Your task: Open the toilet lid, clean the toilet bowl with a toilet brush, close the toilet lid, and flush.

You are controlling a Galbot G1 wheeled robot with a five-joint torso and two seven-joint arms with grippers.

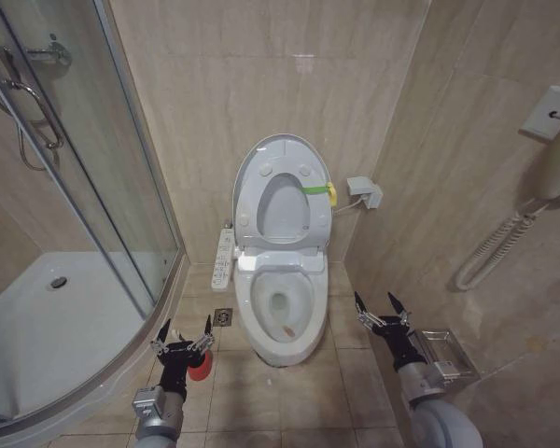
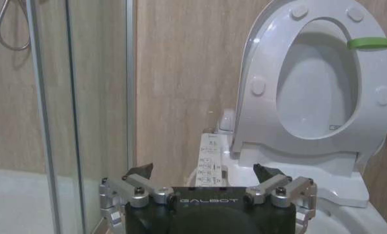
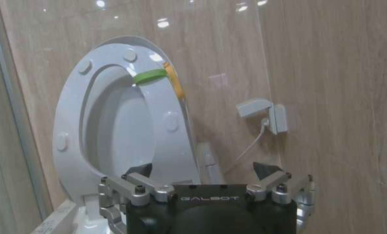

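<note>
— Two steps in, would you say?

— One, I'd judge. The toilet lid [image 1: 282, 149] stands upright against the back wall at upper centre of the head view, with the ring seat [image 1: 282, 207] and its yellow-green band raised against it. So the opening is done. The toilet bowl [image 1: 280, 303] below it is exposed, and a brownish stain sits low inside, which tells me the scrubbing is not yet done. Closing and flushing are left too.

— And the arms?

— Left end effector [image 1: 184, 334] hangs at lower left, fingers spread wide, holding nothing. Right end effector [image 1: 381, 307] sits at lower right beside the bowl, likewise spread and empty.

— Where's the toilet brush?

— Hard to say. Something red and round [image 1: 200, 367] peeks out on the floor just under the left end effector, probably the holder, but the arm covers most of it. I can't make out any handle or head.

— Anything else unclear?

— The control strip [image 1: 223, 259] sits left of the bowl, its buttons unreadable. No flush control that I can pick out.
</note>
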